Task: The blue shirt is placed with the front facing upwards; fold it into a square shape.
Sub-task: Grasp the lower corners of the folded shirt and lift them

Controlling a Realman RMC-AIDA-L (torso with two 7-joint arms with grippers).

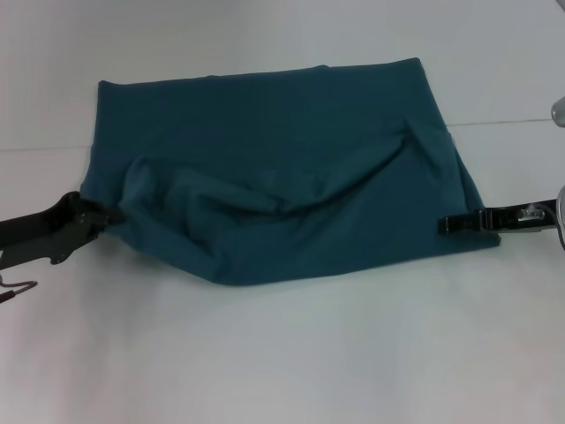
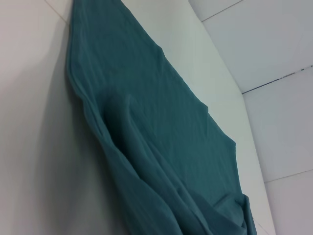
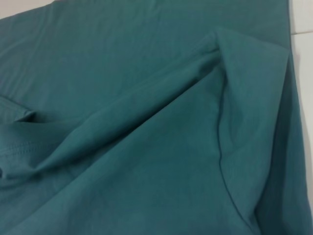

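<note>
Dark teal-blue cotton shirt [image 1: 282, 168] folded, rumpled on white table [image 1: 282, 353], left gripper [image 1: 106, 215] pinching its left edge, right gripper [image 1: 452, 223] open at its right edge

White table [image 1: 282, 353]; blue shirt [image 1: 291, 168] lying folded.

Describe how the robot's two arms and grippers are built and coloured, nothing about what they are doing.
In the head view, the left gripper is matte black, with angular, bracket-like links on a dark arm; a thin dark wire loop hangs below it. The right gripper is a slim, flat black finger piece that joins a silvery metal fitting with a grey curved part behind it. No markings are visible on either.
</note>
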